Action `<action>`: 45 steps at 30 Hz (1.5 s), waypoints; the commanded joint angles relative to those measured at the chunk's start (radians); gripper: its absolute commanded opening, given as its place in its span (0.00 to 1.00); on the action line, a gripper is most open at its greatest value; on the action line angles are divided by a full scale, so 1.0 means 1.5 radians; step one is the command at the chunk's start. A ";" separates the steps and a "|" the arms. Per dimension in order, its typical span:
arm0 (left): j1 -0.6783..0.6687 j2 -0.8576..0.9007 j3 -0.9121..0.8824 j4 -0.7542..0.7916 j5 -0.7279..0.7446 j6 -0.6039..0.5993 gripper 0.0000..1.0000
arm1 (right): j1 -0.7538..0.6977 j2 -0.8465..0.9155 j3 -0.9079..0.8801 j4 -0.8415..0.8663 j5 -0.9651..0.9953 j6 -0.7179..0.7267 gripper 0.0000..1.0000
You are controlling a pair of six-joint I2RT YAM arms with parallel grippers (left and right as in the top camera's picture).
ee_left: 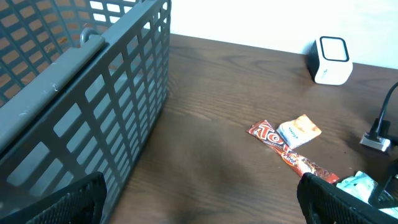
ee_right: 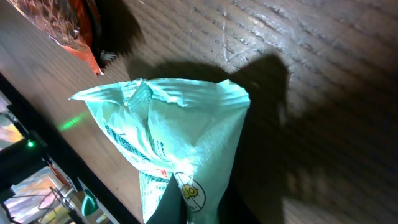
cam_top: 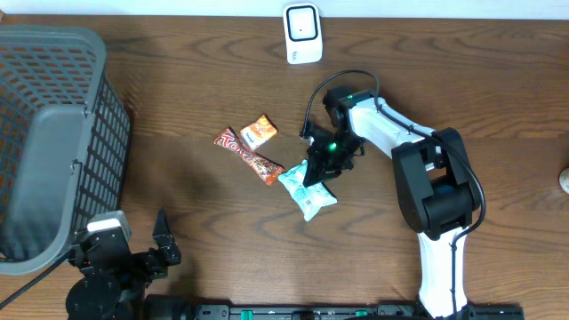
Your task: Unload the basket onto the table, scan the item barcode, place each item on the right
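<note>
A mint-green snack packet point(cam_top: 308, 189) lies on the wooden table near the middle. My right gripper point(cam_top: 320, 167) is down on its upper end and shut on it. In the right wrist view the crinkled packet point(ee_right: 180, 118) fills the centre, pinched at its lower end between my dark fingers point(ee_right: 171, 202). The white barcode scanner point(cam_top: 302, 34) stands at the far edge of the table and also shows in the left wrist view as the scanner point(ee_left: 331, 59). My left gripper point(cam_top: 133, 242) rests open at the front left, nothing between its fingers point(ee_left: 68, 199).
A red candy bar point(cam_top: 250, 156) and a small orange packet point(cam_top: 259, 132) lie just left of the green packet. A grey mesh basket point(cam_top: 53, 133) takes up the left side of the table. A black cable point(cam_top: 313, 98) loops over the right arm.
</note>
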 commanded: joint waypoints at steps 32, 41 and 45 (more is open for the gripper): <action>0.002 -0.003 -0.001 0.001 0.009 -0.001 0.98 | 0.001 -0.481 0.046 -0.094 0.109 0.216 0.01; 0.002 -0.003 -0.001 0.001 0.009 -0.001 0.98 | 0.044 -0.523 0.046 -0.036 0.252 0.213 0.01; 0.002 -0.003 -0.001 0.001 0.009 -0.001 0.98 | 0.067 -0.520 0.045 0.074 0.350 0.172 0.02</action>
